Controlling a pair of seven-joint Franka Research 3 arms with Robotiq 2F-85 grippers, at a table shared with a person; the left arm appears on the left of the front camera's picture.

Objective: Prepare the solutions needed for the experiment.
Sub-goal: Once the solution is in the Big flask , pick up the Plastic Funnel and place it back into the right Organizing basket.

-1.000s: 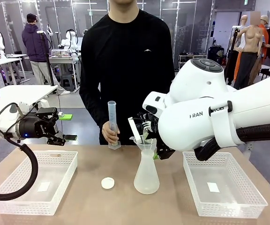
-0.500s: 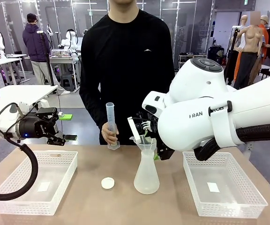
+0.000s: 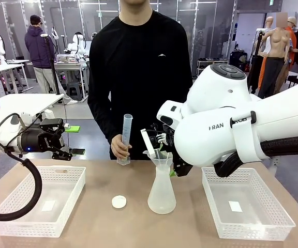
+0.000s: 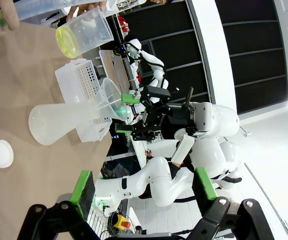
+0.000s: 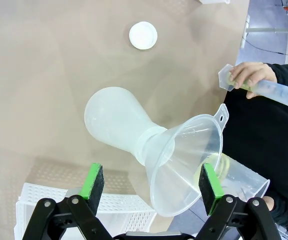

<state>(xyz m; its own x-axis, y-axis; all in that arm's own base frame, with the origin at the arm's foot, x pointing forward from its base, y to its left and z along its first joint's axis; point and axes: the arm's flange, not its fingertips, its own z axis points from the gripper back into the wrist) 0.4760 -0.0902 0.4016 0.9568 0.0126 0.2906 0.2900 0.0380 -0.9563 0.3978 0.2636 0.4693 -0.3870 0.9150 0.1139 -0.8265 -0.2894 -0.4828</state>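
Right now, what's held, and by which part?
Left claw and right claw: open, empty. Person's hand grips the graduated cylinder near its base. Beaker of yellow-green solution upright beside the funnel: grip unclear.

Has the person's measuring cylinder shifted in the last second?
Yes, slightly: the measuring cylinder has tilted, its top swinging right toward the funnel on the flask, its base edging left.

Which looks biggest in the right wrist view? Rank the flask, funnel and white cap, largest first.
1. Funnel and conical flask: similar apparent size; funnel is nearer the camera, so unranked.
2. White cap: clearly smallest.
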